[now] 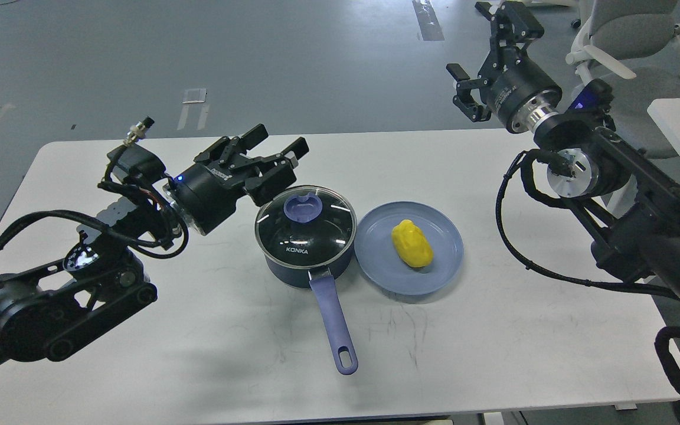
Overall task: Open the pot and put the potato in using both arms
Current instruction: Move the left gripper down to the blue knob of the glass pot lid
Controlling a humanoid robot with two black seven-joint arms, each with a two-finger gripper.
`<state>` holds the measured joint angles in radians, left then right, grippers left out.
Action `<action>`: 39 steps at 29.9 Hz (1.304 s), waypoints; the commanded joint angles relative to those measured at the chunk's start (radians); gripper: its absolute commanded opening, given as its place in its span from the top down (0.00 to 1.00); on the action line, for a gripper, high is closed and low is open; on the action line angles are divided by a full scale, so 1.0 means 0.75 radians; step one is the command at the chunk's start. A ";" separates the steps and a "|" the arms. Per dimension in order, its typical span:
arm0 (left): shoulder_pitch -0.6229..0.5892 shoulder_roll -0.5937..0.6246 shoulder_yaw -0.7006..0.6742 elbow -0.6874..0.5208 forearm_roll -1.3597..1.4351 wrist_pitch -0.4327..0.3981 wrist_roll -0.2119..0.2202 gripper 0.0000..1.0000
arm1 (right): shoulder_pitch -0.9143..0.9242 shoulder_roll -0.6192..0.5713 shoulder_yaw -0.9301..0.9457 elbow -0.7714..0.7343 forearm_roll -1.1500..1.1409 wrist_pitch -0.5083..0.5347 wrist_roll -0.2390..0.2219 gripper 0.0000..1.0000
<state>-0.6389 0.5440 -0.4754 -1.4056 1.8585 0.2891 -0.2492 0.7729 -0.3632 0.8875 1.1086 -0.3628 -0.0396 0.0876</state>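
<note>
Lid covers the pot mid-frame; left pincer gapes empty beside its knob (presumably to lift it); right pincer, open, idles upper right.

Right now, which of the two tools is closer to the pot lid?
The left tool, open just beside the lid; the right tool is raised far off beyond the table.

Lidded navy pot beside plated yellow potato
</note>
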 commanded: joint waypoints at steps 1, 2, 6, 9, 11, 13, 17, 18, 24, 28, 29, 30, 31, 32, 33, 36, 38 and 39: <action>0.011 -0.038 0.020 0.037 0.195 0.009 -0.017 0.02 | -0.026 -0.027 0.015 0.001 0.001 0.000 0.000 0.00; 0.011 -0.042 0.026 0.050 0.211 0.009 -0.019 0.02 | -0.030 -0.031 0.015 0.001 0.001 0.000 0.000 0.00; 0.001 -0.065 0.102 0.160 0.287 0.001 -0.020 0.02 | -0.037 -0.054 0.029 0.001 0.001 -0.002 0.000 0.00; -0.003 -0.091 0.110 0.213 0.293 0.001 -0.022 0.02 | -0.039 -0.058 0.034 0.001 0.001 -0.009 0.000 0.00; 0.005 -0.095 0.110 0.224 0.291 0.001 -0.026 0.02 | -0.039 -0.058 0.032 0.001 0.001 -0.009 0.000 0.00; 0.013 -0.097 0.110 0.228 0.293 0.001 -0.038 0.02 | -0.039 -0.058 0.032 0.001 0.001 -0.009 0.000 0.00; 0.026 -0.114 0.110 0.279 0.291 0.001 -0.042 0.02 | -0.039 -0.058 0.032 -0.001 0.001 -0.009 0.000 0.00; 0.026 -0.118 0.112 0.283 0.291 0.001 -0.042 0.02 | -0.039 -0.058 0.030 -0.001 0.001 -0.009 0.000 0.00; 0.026 -0.140 0.135 0.299 0.295 0.001 -0.040 0.02 | -0.039 -0.058 0.032 -0.014 0.001 -0.009 0.000 0.00; 0.024 -0.167 0.151 0.338 0.297 0.005 -0.040 0.02 | -0.037 -0.058 0.032 -0.014 0.001 -0.009 0.000 0.00; 0.024 -0.167 0.151 0.338 0.297 0.005 -0.040 0.02 | -0.037 -0.058 0.032 -0.012 0.001 -0.011 -0.002 0.00; 0.024 -0.167 0.151 0.338 0.299 0.005 -0.040 0.02 | -0.037 -0.060 0.032 -0.014 0.001 -0.011 0.000 0.00; 0.024 -0.167 0.151 0.340 0.299 0.005 -0.040 0.02 | -0.037 -0.064 0.032 -0.012 0.001 -0.011 0.000 0.00; 0.026 -0.169 0.151 0.340 0.299 0.005 -0.040 0.02 | -0.037 -0.066 0.032 -0.012 0.001 -0.011 0.000 0.00; 0.026 -0.171 0.151 0.348 0.302 0.009 -0.040 0.02 | -0.037 -0.066 0.032 -0.012 0.001 -0.011 -0.002 0.00; 0.022 -0.189 0.147 0.363 0.302 0.020 -0.040 0.02 | -0.037 -0.068 0.034 -0.014 0.001 -0.013 0.000 0.00; 0.011 -0.202 0.145 0.363 0.299 0.046 -0.040 0.02 | -0.037 -0.074 0.034 -0.014 0.001 -0.019 0.000 0.00; 0.007 -0.200 0.145 0.363 0.299 0.056 -0.042 0.02 | -0.037 -0.080 0.034 -0.014 0.001 -0.019 0.000 0.00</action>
<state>-0.6256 0.3991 -0.3641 -1.1346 2.0844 0.3109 -0.2791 0.7455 -0.4160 0.9121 1.0986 -0.3621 -0.0507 0.0869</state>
